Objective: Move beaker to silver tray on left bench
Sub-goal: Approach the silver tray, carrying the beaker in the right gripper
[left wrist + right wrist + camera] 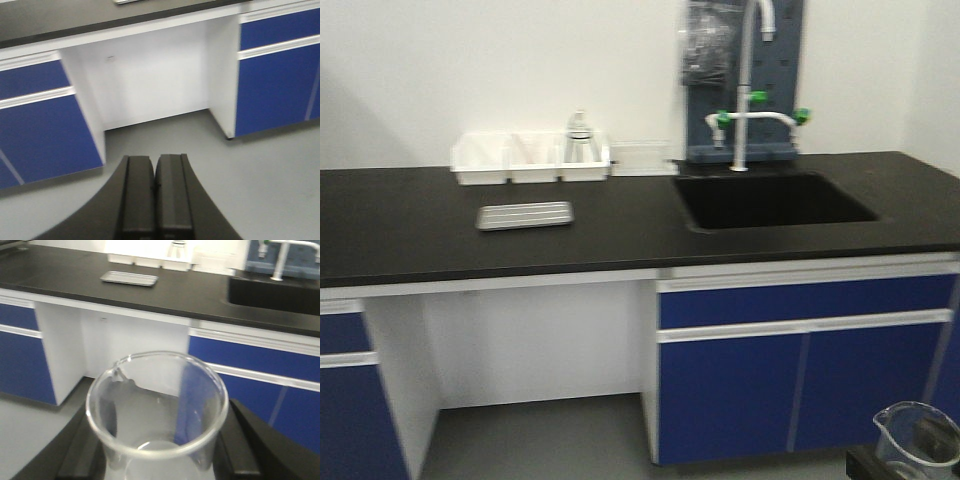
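The right end effector (pixel 157 462) holds the beaker (pixel 157 405): its black fingers (pixel 250 440) close on the glass from either side. The beaker stands upright, its mouth open to the wrist camera and its spout at the upper left of the rim. The left end effector (pixel 155 200) is narrow, its two pads (pixel 137 195) pressed flat together. It hangs over the grey floor (pixel 260 170), facing the white knee gap under the desk. The tray (pixel 525 214) lies flat on the black desk (pixel 400 220). The beaker (pixel 918 440) is off the desk and well apart from the tray. In the front view it shows far to the right of the tray and well below it, lower than the desk top, in front of the blue cabinet doors (pixel 800 390). From the right wrist the tray (pixel 129 278) sits above and left of the beaker's rim, with the desk's front edge between them. Just behind the tray, against the wall, stands a row of white bins (pixel 510 158). A clear flask (pixel 580 138), blurred, stands in the bin behind the tray's right end. To the right of the tray, well apart from it, the sink (pixel 770 200) is sunk into the desk, and behind it rises a tap (pixel 745 90) with green handles.
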Controlling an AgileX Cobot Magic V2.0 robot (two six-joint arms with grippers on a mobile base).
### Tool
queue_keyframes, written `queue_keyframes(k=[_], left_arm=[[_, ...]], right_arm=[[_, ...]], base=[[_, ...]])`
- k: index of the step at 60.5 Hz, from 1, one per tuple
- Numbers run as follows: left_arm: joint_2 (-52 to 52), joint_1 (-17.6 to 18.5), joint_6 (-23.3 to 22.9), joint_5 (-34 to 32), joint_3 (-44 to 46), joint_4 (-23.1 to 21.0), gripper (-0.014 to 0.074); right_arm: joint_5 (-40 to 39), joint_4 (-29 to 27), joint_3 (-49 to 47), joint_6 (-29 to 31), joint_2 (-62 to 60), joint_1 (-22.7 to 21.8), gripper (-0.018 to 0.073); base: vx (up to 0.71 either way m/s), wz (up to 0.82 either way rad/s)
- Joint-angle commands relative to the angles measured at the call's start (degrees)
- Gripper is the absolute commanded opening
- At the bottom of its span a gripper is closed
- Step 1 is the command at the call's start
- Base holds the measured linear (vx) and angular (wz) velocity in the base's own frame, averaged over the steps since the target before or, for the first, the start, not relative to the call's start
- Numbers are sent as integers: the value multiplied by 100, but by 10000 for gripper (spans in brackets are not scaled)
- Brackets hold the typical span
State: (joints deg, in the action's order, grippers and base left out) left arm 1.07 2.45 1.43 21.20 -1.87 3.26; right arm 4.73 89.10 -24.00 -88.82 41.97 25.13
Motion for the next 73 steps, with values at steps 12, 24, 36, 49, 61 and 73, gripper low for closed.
queue_keyframes(k=[12,24,36,49,61,73], left_arm=[[41,45,-10,-431,-114,-15,1],[41,45,-10,-431,-114,-15,1],[41,45,-10,-431,-114,-15,1],[41,45,-10,-431,-114,-15,1],[41,45,-10,-431,-114,-15,1],[41,45,-10,-431,-114,-15,1]], right_arm=[[41,48,-189,-10,-40,-18,-11],[41,48,-189,-10,-40,-18,-11],[41,48,-189,-10,-40,-18,-11],[41,48,-189,-10,-40,-18,-11],[47,48,-189,-10,-40,-18,-11],[47,48,-189,-10,-40,-18,-11]], base=[[14,65],[20,63],[25,50],[31,33],[34,15],[36,5]])
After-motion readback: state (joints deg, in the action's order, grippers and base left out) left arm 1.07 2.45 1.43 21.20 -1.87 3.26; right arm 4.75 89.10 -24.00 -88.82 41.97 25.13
